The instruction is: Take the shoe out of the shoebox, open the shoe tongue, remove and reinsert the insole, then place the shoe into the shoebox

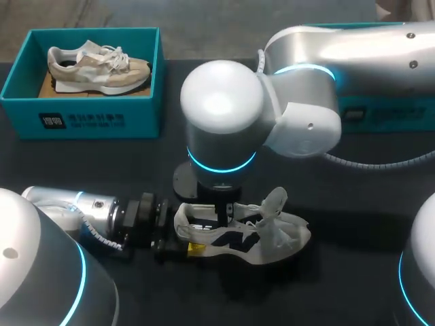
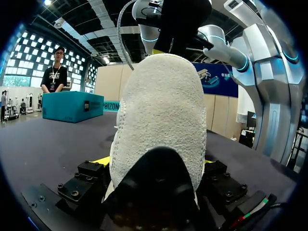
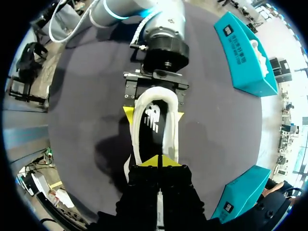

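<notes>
Shoe (image 1: 251, 238) stood upright on the worktop (image 1: 353, 204), heel clamped between the left pincer's (image 3: 154, 114) two fingers, right pincer (image 3: 159, 161) directly above, its yellow tips pressed together down inside the shoe's opening

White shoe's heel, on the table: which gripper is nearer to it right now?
Left. The left gripper clamps the white shoe by its heel from both sides; the right gripper is farther forward, down at the shoe's opening, toward the tongue.
</notes>
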You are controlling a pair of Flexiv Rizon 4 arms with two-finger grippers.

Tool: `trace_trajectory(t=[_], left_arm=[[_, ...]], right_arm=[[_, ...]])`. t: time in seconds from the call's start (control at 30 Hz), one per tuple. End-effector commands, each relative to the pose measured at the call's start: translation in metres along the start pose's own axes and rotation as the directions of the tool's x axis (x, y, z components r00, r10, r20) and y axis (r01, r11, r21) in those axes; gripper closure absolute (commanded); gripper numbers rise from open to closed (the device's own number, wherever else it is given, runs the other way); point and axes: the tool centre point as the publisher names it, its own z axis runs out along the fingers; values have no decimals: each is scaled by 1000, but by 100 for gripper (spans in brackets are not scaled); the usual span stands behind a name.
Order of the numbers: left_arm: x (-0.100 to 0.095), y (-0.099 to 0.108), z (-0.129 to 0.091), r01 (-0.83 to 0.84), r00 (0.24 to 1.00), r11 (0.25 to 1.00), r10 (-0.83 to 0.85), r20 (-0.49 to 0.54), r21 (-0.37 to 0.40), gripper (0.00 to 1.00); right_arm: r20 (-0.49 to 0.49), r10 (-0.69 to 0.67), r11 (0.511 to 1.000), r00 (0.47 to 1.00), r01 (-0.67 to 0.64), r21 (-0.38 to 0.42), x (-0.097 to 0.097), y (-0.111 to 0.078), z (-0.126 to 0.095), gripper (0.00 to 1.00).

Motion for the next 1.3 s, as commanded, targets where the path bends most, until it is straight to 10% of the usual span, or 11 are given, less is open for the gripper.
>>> trace_trajectory(t=[0.03,0.6,1.3], left_arm=[[0,0,-1,0,1000,1000,0,0,-2,100],[0,0,-1,0,1000,1000,0,0,-2,100],[0,0,-1,0,1000,1000,0,0,-2,100]], right_arm=[[-25,-7,1000,1000,8,21,1,13,23,100],[-63,-47,999,997,48,16,-4,19,63,100],[-66,83,996,994,-82,23,7,-24,79,100]])
